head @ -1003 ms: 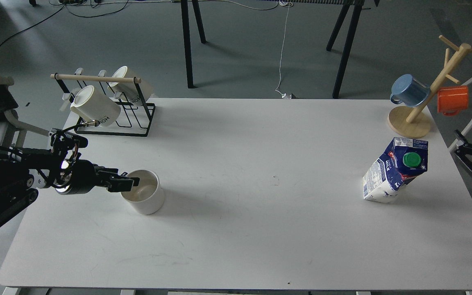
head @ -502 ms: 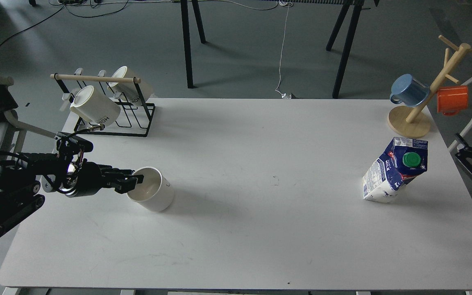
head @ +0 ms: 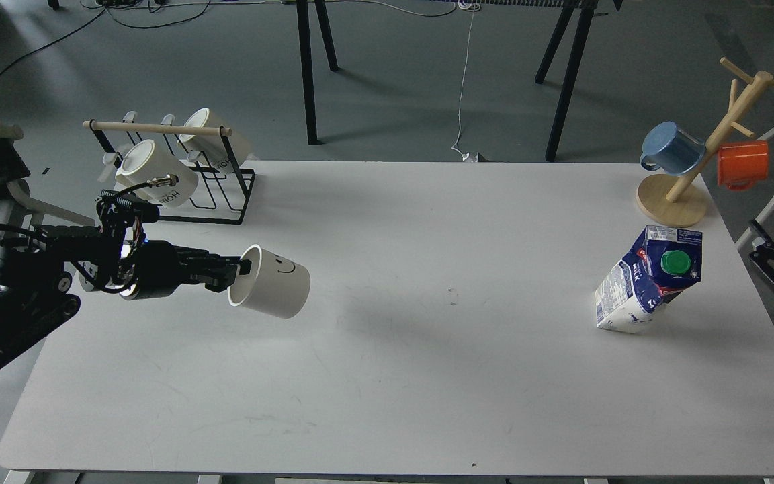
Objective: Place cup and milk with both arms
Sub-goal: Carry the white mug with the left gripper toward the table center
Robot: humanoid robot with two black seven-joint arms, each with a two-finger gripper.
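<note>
My left gripper (head: 236,272) is shut on the rim of a white cup (head: 271,290) with a small smiley face. It holds the cup above the table (head: 414,376), tipped on its side with the mouth facing left. A blue and white milk carton (head: 646,282) with a green cap stands at the right of the table, leaning a little. My right gripper (head: 771,265) is a dark shape at the right edge, beyond the table's side and apart from the carton. Its fingers are too dark to tell apart.
A black wire rack (head: 179,168) with a wooden bar holds two white mugs at the back left. A wooden mug tree (head: 696,168) at the back right carries a blue mug (head: 672,148) and an orange mug (head: 742,163). Black table legs stand behind.
My left gripper has lifted the white cup off the table and carried it right and up. The cup has tipped from upright onto its side. The milk carton has not moved.
</note>
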